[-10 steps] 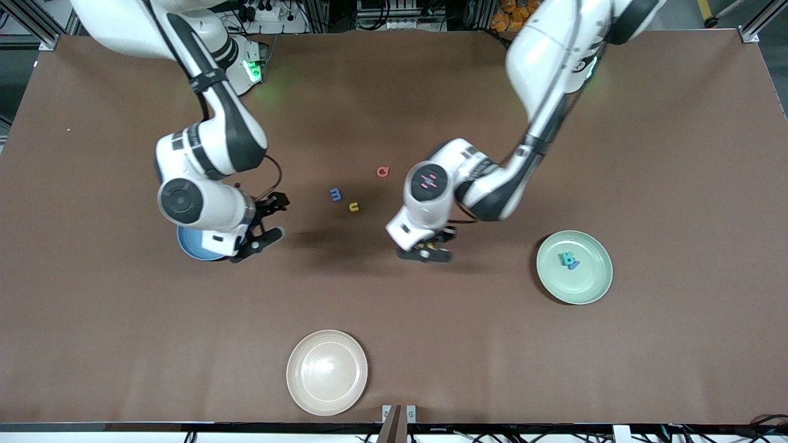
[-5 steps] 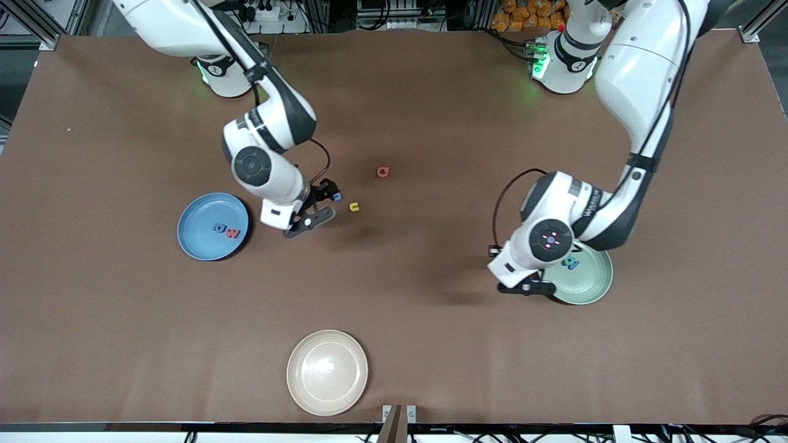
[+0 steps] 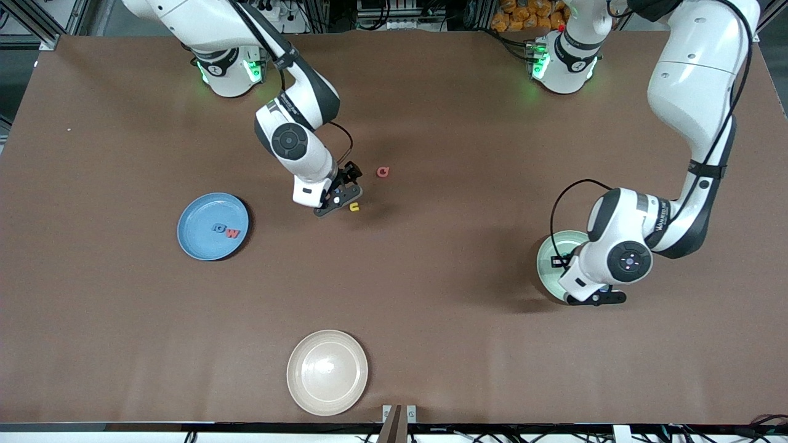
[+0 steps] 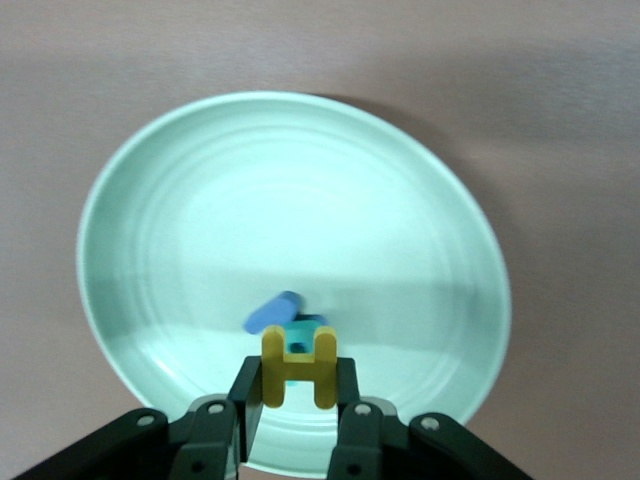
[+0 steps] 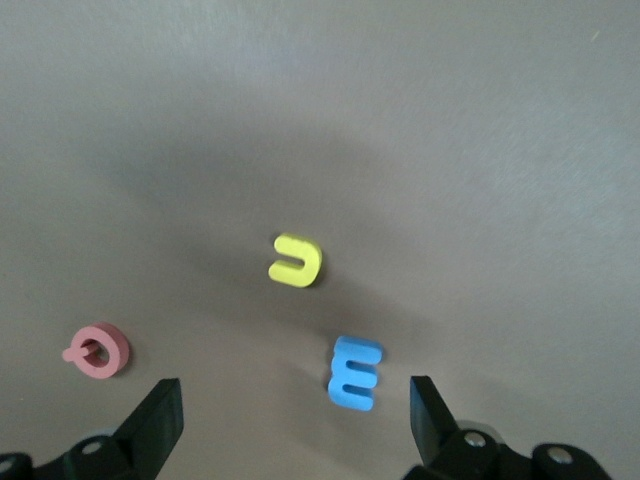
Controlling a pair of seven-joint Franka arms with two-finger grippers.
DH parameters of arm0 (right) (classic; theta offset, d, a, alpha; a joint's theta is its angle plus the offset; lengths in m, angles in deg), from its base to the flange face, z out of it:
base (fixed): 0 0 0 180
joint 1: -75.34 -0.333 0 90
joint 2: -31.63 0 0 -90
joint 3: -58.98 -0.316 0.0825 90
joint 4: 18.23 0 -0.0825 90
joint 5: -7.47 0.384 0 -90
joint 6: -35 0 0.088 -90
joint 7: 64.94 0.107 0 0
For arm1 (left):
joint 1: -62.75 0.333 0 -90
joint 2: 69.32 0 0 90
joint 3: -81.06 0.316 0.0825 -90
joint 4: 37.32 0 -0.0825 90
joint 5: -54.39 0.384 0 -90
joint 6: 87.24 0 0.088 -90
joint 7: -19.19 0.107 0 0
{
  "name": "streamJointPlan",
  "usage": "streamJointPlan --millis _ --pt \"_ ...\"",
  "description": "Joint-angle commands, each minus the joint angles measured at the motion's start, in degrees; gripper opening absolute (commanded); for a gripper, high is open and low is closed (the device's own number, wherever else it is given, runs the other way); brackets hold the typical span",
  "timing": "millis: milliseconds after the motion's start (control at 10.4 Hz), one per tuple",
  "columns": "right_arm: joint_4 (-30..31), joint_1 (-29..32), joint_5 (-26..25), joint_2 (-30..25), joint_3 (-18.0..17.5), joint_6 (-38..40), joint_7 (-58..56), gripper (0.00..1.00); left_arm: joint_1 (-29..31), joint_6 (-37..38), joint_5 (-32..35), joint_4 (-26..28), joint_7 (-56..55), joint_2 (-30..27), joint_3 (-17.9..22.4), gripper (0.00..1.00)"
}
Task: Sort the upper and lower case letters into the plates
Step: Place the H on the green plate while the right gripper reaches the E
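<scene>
Left gripper [image 4: 298, 425] gripping yellow letter [image 4: 297, 366] over mint plate [image 4: 420, 240] — right gripper [image 5: 290, 420] hanging wide open, empty, over blue letter [image 5: 354, 373]

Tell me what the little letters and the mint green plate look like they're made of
The yellow letter held in the left gripper looks like matte foam or soft plastic: thick, flat-faced, no shine. The blue letter on the table looks the same. The mint green plate seems to be glazed ceramic or hard plastic: smooth, with faint concentric rings and a soft sheen; which one can't be told.

2 letters [image 4: 287, 322] in plate [image 4: 200, 200]
</scene>
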Motion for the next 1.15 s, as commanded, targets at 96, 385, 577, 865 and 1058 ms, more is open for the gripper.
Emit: streamJointPlan --millis 96,385,577,865,1058 --pt "0.1 -0.1 -9.5 3.8 -0.1 -1.3 9.9 1.0 0.1 -0.1 0.7 2.0 -0.6 -3.0 -1.5 1.0" --pt "0.2 -0.4 -9.6 4.9 -0.1 -2.1 11.6 1.0 -0.5 0.0 -3.5 2.3 -2.5 -4.5 -5.3 1.0" --pt "0.2 -0.4 -9.6 5.4 -0.1 -2.3 11.7 1.0 -2.4 -0.1 -5.8 2.9 -8.7 -5.3 -8.4 1.0" --pt "0.2 -0.4 -9.7 5.6 -0.1 -2.3 11.7 0.89 -8.2 -1.1 -5.8 2.5 -15.5 -5.9 -8.5 1.0" --pt "0.2 -0.4 -9.7 5.6 -0.1 -2.3 11.7 0.74 -12.6 -1.7 -5.8 3.0 -21.1 -7.8 -8.6 1.0"
